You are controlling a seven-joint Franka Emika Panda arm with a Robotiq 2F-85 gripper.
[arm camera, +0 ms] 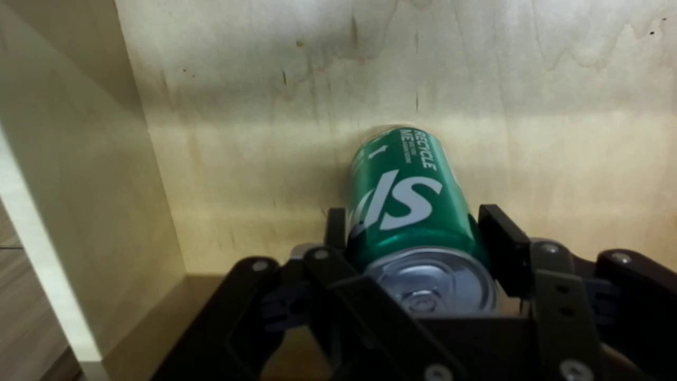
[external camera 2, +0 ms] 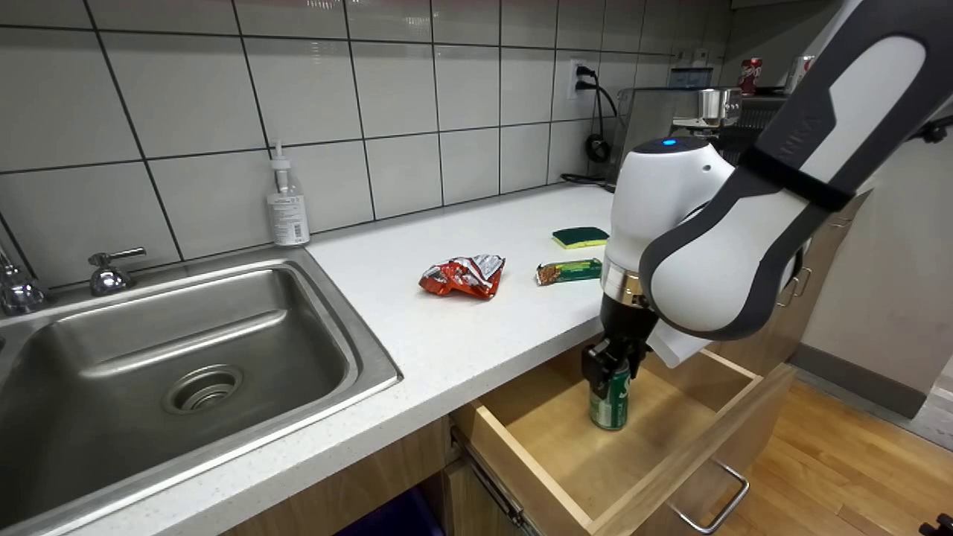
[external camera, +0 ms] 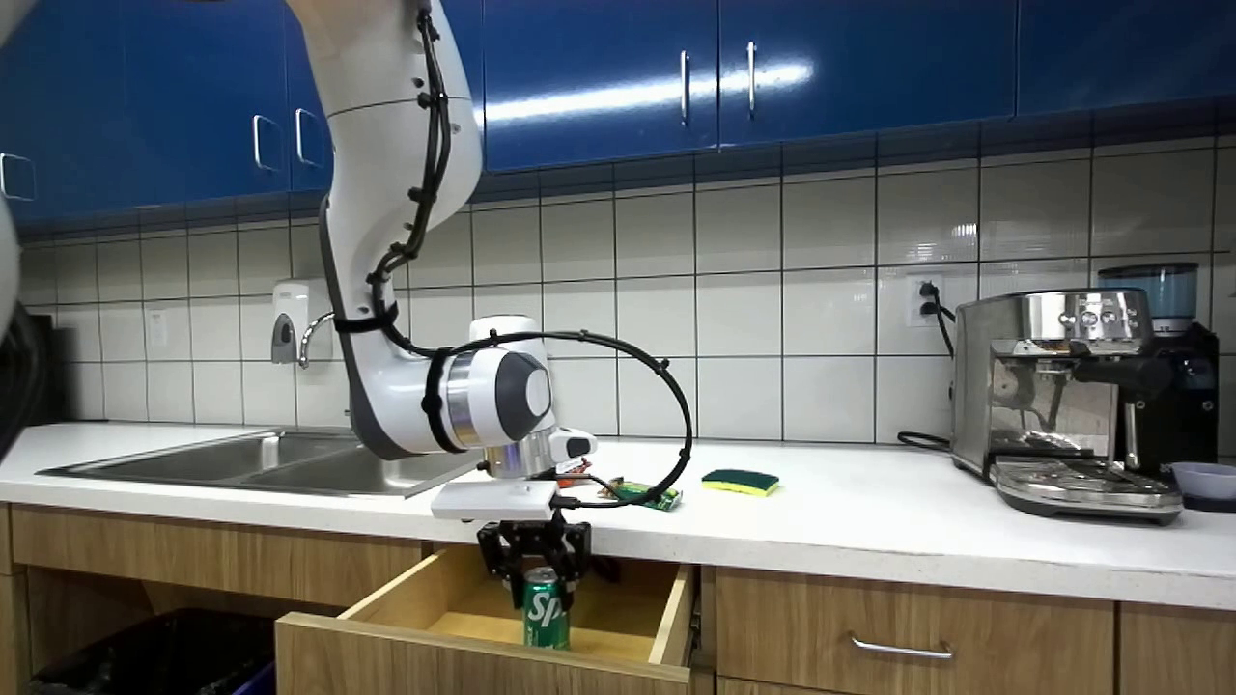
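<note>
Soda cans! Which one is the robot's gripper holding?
The green Sprite can, held by the gripper inside the open drawer. The red can and the partly hidden pale can stand apart in the background of an exterior view.

arm (external camera: 372, 183): white, dark-grey trim (external camera 2: 797, 126) | cable (external camera: 584, 336): black, looped | light (external camera 2: 669, 141): blue | gripper (arm camera: 415, 233): black, silver screws (arm camera: 550, 247)

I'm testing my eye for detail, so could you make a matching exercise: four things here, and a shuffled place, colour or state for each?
Things:
1. drink can
2. sponge
3. drawer
4. crumpled wrapper

Matches:
A. pulled open
B. red and silver
C. between the jaws of the gripper
D. dark green and yellow

Pairs: 1-C, 2-D, 3-A, 4-B
</note>
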